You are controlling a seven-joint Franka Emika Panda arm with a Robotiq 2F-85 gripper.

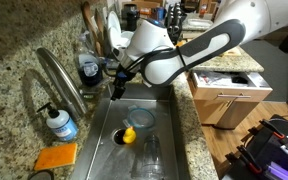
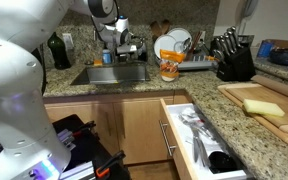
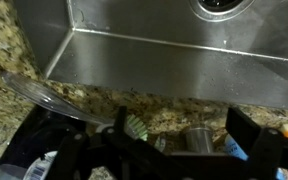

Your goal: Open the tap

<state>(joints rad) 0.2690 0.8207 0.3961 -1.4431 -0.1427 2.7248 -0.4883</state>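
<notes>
Dark fingers [image 3: 254,145] fill the bottom edge of the wrist view. They stand wide apart and nothing is caught between them. Past them lie a strip of speckled granite bench [image 3: 184,115], a green-bristled brush [image 3: 134,125] and the steel wall of the sink [image 3: 184,60], with the drain at the top edge.

In an exterior view the fingers hang over the far corner of the sink [image 1: 109,125]. They are close to a dark bottle in front of wooden spoons. The tap [image 1: 59,70] rises from the bench along the sink's rim, and its spout arches high toward the basin. It is apart from the fingers, which do not touch it. A small pump bottle [image 1: 60,123] with a blue label stands just beside its base, and an orange sponge [image 1: 56,157] lies nearer the camera.

The sink holds a clear bowl [image 1: 140,118], a yellow rubber duck, and a glass tumbler [image 1: 152,155].

In an exterior view an open drawer [image 2: 169,130] juts from the cabinet, with cutlery [image 2: 199,130] loose inside it. On the bench above it a pale yellow block lies on a cutting board [image 2: 244,92]. Farther back a knife block [image 2: 232,60] is full of silver handles, and a dish rack [image 2: 189,62] holds upright white plates [image 2: 172,45].
</notes>
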